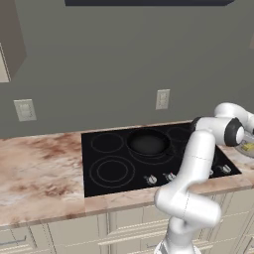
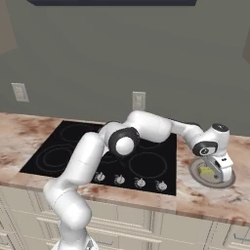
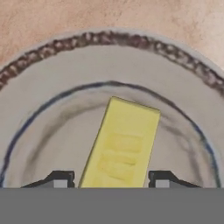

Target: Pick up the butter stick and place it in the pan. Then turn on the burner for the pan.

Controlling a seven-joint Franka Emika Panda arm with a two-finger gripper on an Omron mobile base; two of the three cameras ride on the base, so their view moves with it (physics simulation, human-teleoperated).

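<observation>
The butter stick (image 3: pixel 122 144), a pale-yellow block, lies tilted on a grey round plate (image 3: pixel 52 87) with a speckled rim. My gripper (image 3: pixel 110 180) is open and low over it, one fingertip (image 3: pixel 60 179) on each side of the block's near end, with thin gaps showing. In the right base view the gripper (image 2: pixel 217 171) reaches down onto that plate (image 2: pixel 215 184) on the counter right of the cooktop, at the butter (image 2: pixel 207 172). The black pan (image 1: pixel 148 142) sits on the rear middle burner (image 1: pixel 154 159), far left of the gripper.
Silver knobs (image 1: pixel 151 179) line the front edge of the black glass cooktop (image 1: pixel 99 168). My own arm (image 2: pixel 146 126) stretches across the cooktop and hides the pan in the right base view. Marbled counter (image 1: pixel 39 168) lies on both sides; wall outlets (image 1: pixel 162 99) behind.
</observation>
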